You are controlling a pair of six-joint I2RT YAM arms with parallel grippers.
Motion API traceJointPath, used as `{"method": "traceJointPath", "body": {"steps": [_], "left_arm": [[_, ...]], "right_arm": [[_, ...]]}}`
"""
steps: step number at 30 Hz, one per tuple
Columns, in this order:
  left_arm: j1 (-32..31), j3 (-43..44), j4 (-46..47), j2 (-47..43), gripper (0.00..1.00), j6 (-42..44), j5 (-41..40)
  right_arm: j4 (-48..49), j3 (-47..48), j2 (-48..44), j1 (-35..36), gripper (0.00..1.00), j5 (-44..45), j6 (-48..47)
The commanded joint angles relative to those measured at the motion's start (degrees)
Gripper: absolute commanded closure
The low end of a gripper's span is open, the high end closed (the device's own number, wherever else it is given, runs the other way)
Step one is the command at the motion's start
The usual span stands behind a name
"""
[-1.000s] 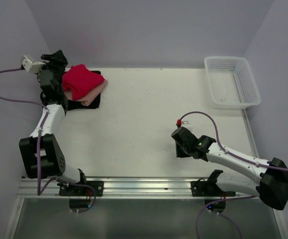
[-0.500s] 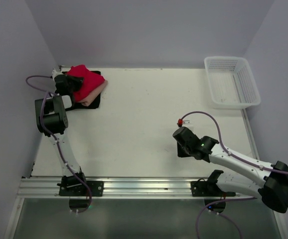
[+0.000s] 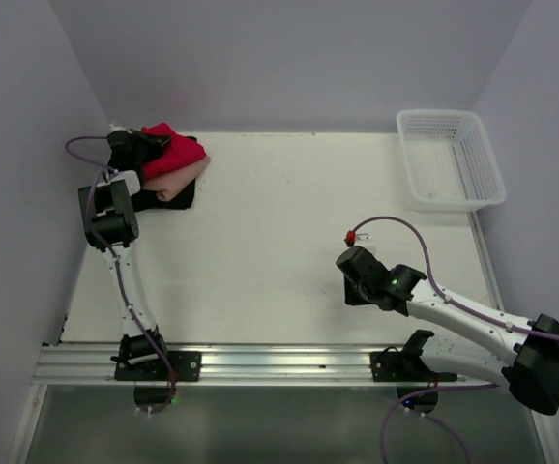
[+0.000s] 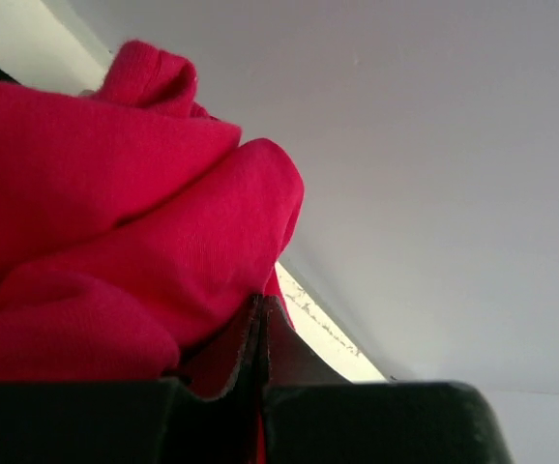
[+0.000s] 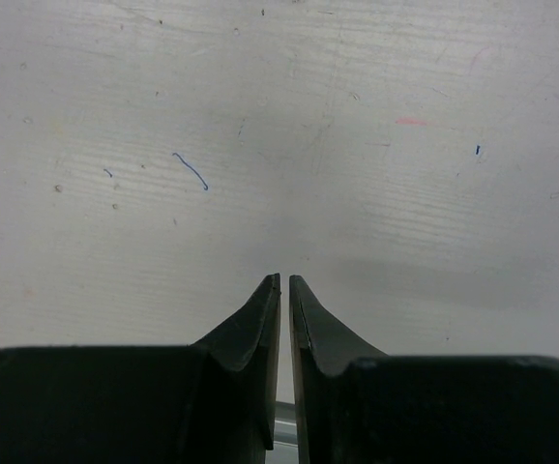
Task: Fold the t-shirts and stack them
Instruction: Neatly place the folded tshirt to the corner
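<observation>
Fingers [image 4: 223, 365] of left gripper [image 4: 262, 302] pinched shut on red t-shirt [image 3: 171, 150], bunched atop pink t-shirt [image 3: 181, 180] and black t-shirt [image 3: 179, 201], far-left table [image 3: 279, 222] corner, right gripper [image 5: 284, 282] closed on nothing, near right

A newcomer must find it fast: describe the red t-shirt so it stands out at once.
Look to the far left corner of the table, where cloth lies piled. The red t-shirt is on top. It alone is bright red, above a salmon-pink t-shirt and a black t-shirt, with the left gripper holding it in shut jaws.
</observation>
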Motion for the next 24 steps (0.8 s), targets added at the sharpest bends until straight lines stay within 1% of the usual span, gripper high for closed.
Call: {"method": "traceJointPath", "body": {"steps": [1, 2, 4, 6, 7, 9, 10, 11, 12, 13, 14, 16, 17, 21, 23, 24], "left_arm": [[-0.33, 8.27, -6.95, 7.52, 1.0, -4.21, 6.91], [-0.42, 9.68, -6.96, 7.89, 1.0, -4.12, 7.62], [-0.51, 9.08, -6.35, 6.68, 1.0, -2.81, 7.71], [-0.68, 6.19, -5.56, 4.65, 1.0, -0.79, 5.62], [-0.68, 4.96, -5.04, 1.95, 1.0, 1.57, 4.99], [-0.77, 0.83, -3.37, -1.4, 1.0, 3.44, 2.98], [-0.77, -1.1, -1.88, -5.42, 1.0, 4.4, 2.44], [-0.77, -5.29, 1.7, -7.64, 1.0, 4.84, 2.0], [-0.77, -7.34, 3.22, -10.1, 1.0, 5.2, 0.69], [-0.68, -9.71, 5.14, -15.26, 1.0, 6.77, -0.1], [-0.77, -14.08, 8.47, -17.83, 1.0, 7.91, -1.07], [-0.95, -17.27, 9.29, -24.06, 1.0, 10.63, -3.88], [-1.03, -19.73, 10.08, -25.32, 1.0, 11.09, -4.5], [-0.42, -22.82, 8.25, -27.61, 1.0, 11.62, -7.92], [-0.33, -24.75, 5.27, -27.61, 1.0, 11.97, -10.03], [-0.33, -25.54, 4.38, -27.53, 1.0, 11.88, -12.39]], "right_arm": [[-1.41, 0.11, -1.89, 0.16, 0.88, -0.25, 0.86], [-1.5, 0.03, -2.15, 0.07, 0.88, -0.43, 0.95], [-1.77, -0.15, -2.86, 0.07, 0.88, -0.25, 1.12], [-1.94, -0.24, -3.04, 0.16, 0.88, -0.08, 1.21], [-1.85, -0.24, -3.12, 0.07, 0.88, -0.25, 1.21], [-1.5, -0.59, -3.21, 0.07, 0.88, -0.25, 1.3], [-1.24, -0.76, -3.12, 0.07, 0.88, -0.43, 1.3], [-0.63, -0.85, -2.95, 0.07, 0.88, -0.43, 1.3], [-0.27, -1.12, -2.95, 0.07, 0.88, -0.69, 1.21], [-0.01, -1.29, -2.86, 0.07, 0.88, -0.69, 1.3], [0.17, -1.38, -2.6, 0.07, 0.88, -0.87, 1.3], [1.22, -1.64, -2.25, 0.16, 0.88, -1.31, 1.04], [1.75, -1.65, -2.16, 0.16, 0.88, -1.39, 0.95], [2.45, -1.73, -1.54, 0.16, 0.88, -2.01, 0.6], [2.37, -1.91, -2.15, 0.07, 0.88, -1.83, 0.51], [2.28, -2.26, -2.59, 0.07, 0.88, -1.83, 0.42]]}}
